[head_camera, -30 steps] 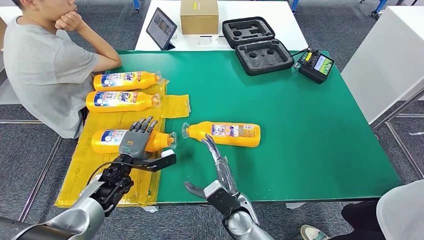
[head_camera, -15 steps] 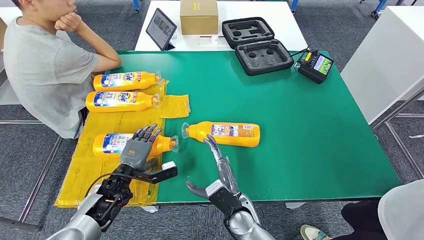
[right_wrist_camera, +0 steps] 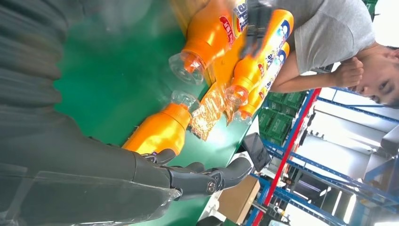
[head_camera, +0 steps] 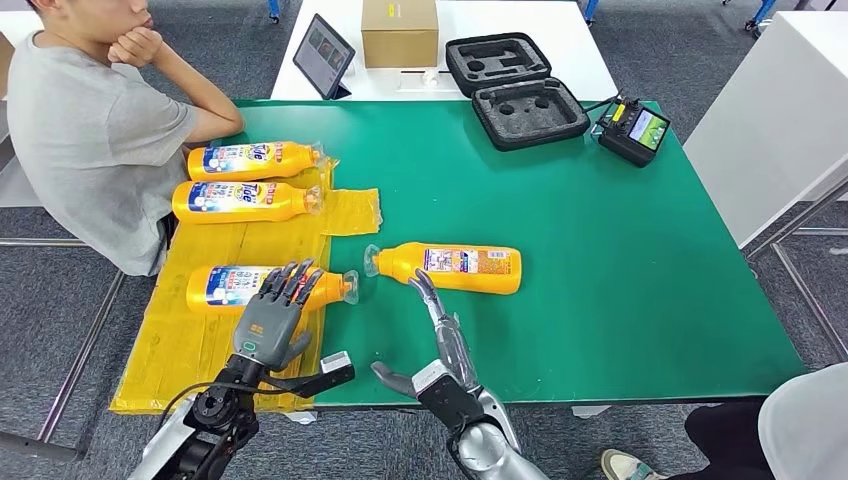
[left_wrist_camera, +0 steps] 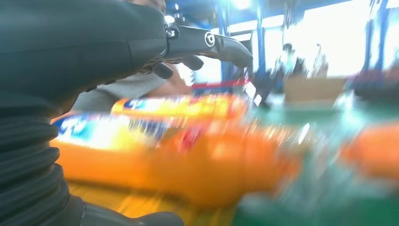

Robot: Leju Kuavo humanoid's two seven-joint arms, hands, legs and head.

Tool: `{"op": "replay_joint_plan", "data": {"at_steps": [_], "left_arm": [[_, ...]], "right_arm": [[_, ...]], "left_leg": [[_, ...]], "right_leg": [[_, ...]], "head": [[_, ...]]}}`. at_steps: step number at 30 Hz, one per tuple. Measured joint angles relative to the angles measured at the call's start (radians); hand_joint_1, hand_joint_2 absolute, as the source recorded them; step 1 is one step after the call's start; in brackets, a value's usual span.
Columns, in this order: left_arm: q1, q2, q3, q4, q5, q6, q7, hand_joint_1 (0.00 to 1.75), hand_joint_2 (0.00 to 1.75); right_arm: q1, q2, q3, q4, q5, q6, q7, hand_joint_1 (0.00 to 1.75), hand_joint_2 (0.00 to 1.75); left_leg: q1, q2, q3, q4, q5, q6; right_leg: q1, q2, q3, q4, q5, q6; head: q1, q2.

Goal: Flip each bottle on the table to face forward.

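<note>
Three orange bottles lie on a yellow sheet [head_camera: 190, 340] at the table's left: a far bottle [head_camera: 250, 160], a middle bottle [head_camera: 240, 201] and a near bottle [head_camera: 222, 287], all with blue-and-white labels showing. A fourth bottle [head_camera: 455, 268] lies on the green table [head_camera: 620, 290] with small print up and its cap pointing left. My left hand [head_camera: 268, 322] hovers open with fingers spread, its fingertips over the near bottle's neck end. My right hand [head_camera: 440, 335] is flat and open, fingertips at the near edge of the fourth bottle. The right wrist view shows that bottle [right_wrist_camera: 157, 134] beyond my hand [right_wrist_camera: 141, 183].
A person [head_camera: 90, 130] sits at the table's left edge with an elbow on it. At the back stand a tablet [head_camera: 322, 56], a cardboard box [head_camera: 398, 32], an open black foam case [head_camera: 512, 88] and a controller [head_camera: 632, 132]. Another person's clothing [head_camera: 800, 420] is at the near right corner.
My left hand has drawn back toward me off the near bottle, which now lies with more of its label showing. The right hand has stayed where it was.
</note>
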Motion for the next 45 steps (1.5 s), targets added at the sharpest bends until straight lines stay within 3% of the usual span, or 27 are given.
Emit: {"op": "replay_joint_plan", "data": {"at_steps": [9,14,17,22,28,33,36,40,45], "left_arm": [[0.038,0.000,-0.014,-0.114,0.110,0.040,-0.076,0.00,1.75],[0.082,-0.011,-0.027,-0.206,0.554,0.011,-0.324,0.00,1.75],[0.124,-0.024,-0.036,-0.274,0.714,-0.018,-0.382,0.00,1.75],[0.142,-0.043,-0.040,-0.300,0.857,-0.040,-0.414,0.00,1.75],[0.167,-0.055,-0.040,-0.307,0.974,-0.073,-0.435,0.00,1.75],[0.177,-0.060,-0.040,-0.310,0.981,-0.077,-0.439,0.00,1.75],[0.182,-0.063,-0.040,-0.314,1.000,-0.072,-0.440,0.00,1.75],[0.193,-0.063,-0.056,-0.339,1.067,-0.048,-0.440,0.00,1.75],[0.195,-0.067,-0.088,-0.399,1.151,-0.016,-0.441,0.00,1.75]], "right_arm": [[0.005,0.000,0.007,-0.004,0.003,-0.025,0.000,0.00,1.75],[0.045,-0.011,0.012,-0.102,0.056,-0.153,0.000,0.00,1.75],[0.094,-0.007,-0.031,-0.220,0.178,-0.179,0.000,0.00,1.75],[0.142,0.009,-0.165,-0.342,0.252,-0.182,0.000,0.00,1.75],[0.167,0.009,-0.341,-0.363,0.379,-0.182,0.000,0.00,1.75],[0.173,0.009,-0.403,-0.363,0.396,-0.182,0.000,0.00,1.75],[0.173,0.010,-0.439,-0.363,0.478,-0.182,0.000,0.00,1.75],[0.153,0.009,-0.524,-0.351,0.656,-0.182,0.000,0.00,1.75],[0.060,0.001,-0.637,-0.243,0.779,-0.182,0.000,0.00,1.75]], "left_leg": [[0.000,0.000,0.000,0.000,0.000,0.000],[0.000,0.000,0.000,0.000,0.000,0.000],[0.000,0.000,-0.001,0.000,-0.001,0.000],[0.000,0.000,-0.002,0.000,-0.001,0.000],[-0.001,0.000,-0.001,0.000,0.000,0.001],[-0.001,0.000,-0.001,0.000,0.000,0.000],[-0.001,0.000,-0.002,0.000,0.000,0.000],[-0.001,0.000,-0.002,0.000,0.000,0.001],[-0.001,0.000,-0.002,0.000,0.000,0.002]], "right_leg": [[0.000,0.000,0.000,0.000,0.000,0.000],[0.000,0.000,0.000,0.000,0.000,0.000],[0.000,0.000,-0.001,0.000,0.000,0.000],[0.000,0.000,-0.002,-0.001,0.000,0.000],[0.000,0.000,-0.001,-0.001,0.000,0.000],[0.000,0.000,-0.001,-0.001,0.000,0.000],[0.000,0.000,-0.002,-0.001,0.000,0.000],[0.000,0.000,-0.002,-0.001,0.000,0.000],[-0.001,0.000,-0.001,-0.001,0.001,0.001]], "head": [[0.000,0.000],[0.000,0.000],[0.000,0.000],[0.000,0.000],[0.000,0.000],[0.000,0.000],[0.000,0.000],[0.000,0.000],[0.000,0.000]]}}
